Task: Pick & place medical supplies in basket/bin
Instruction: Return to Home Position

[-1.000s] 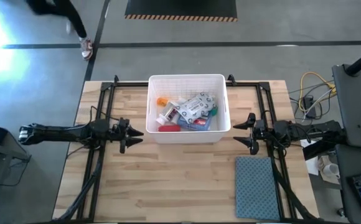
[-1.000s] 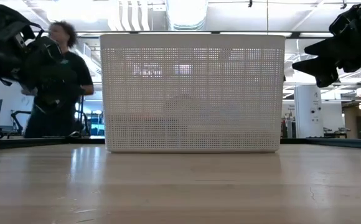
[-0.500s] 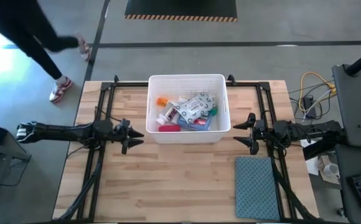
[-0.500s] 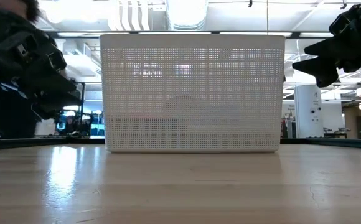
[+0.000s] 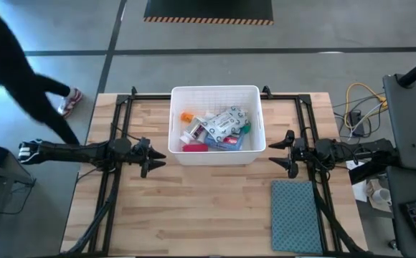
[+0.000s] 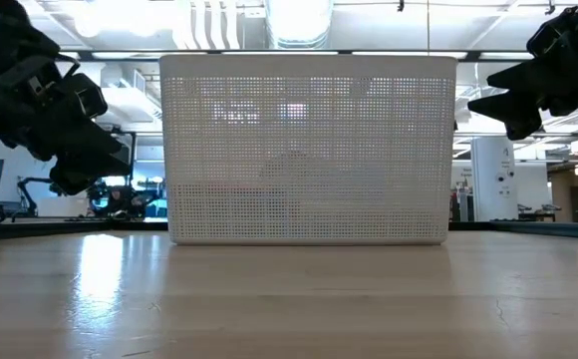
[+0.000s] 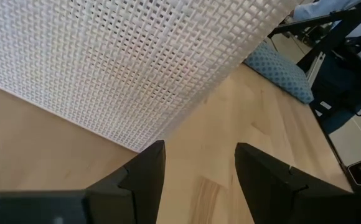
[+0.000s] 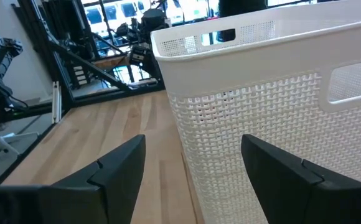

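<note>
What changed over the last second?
The person moved, walking from beyond the table's far-left corner to beside its left edge and out of the low view. Nothing was gripped or released. The left gripper sank slightly; right gripper, bin, supplies and mat are unchanged.

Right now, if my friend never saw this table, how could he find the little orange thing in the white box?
Find the big white bin at the far middle of the wooden table. Inside it, seen from above, the orange vial lies at the pile's far left corner. It is the only orange thing there, next to a white bottle and a grey patterned pack.
</note>
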